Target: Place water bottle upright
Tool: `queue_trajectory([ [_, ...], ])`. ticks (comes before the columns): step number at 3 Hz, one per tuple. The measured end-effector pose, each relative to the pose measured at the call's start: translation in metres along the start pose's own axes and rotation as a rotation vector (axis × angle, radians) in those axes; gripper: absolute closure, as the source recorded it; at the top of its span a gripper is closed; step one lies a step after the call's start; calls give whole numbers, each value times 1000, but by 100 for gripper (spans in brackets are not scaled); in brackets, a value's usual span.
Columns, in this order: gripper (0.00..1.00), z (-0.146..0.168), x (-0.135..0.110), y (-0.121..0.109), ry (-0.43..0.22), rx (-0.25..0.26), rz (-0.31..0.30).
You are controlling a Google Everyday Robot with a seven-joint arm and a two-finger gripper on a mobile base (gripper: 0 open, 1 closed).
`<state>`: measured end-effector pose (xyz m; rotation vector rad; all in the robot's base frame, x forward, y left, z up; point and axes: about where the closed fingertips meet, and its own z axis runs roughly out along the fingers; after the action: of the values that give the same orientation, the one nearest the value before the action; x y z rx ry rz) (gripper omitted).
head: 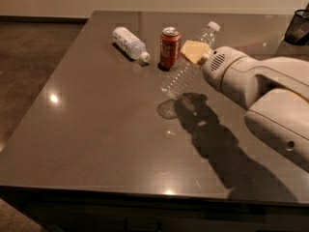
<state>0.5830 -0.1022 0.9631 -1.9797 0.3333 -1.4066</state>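
The water bottle (179,75) is clear ribbed plastic with a white cap (213,26). It hangs tilted above the table, cap up to the far right and base down to the near left, just right of the red soda can. My gripper (192,54) is shut around its upper body, and one yellowish finger (194,50) lies across the bottle. The bottle's base is off the tabletop and casts a round shadow (168,109) below it. The white arm (256,81) reaches in from the right.
A red soda can (170,47) stands upright right beside the held bottle. A shorter white-labelled bottle (129,43) lies on its side at the far left. A black mesh basket (297,27) stands at the far right corner. The dark table (96,144) ends near the front.
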Motion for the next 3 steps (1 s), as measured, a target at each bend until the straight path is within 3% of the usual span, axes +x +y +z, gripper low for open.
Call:
queue_trajectory([
  [1,100,1,-2,-7,-3,131,-74],
  [2,100,-12,10,-25,22,315,-105],
  [3,100,-22,17,-36,34,441,-121],
])
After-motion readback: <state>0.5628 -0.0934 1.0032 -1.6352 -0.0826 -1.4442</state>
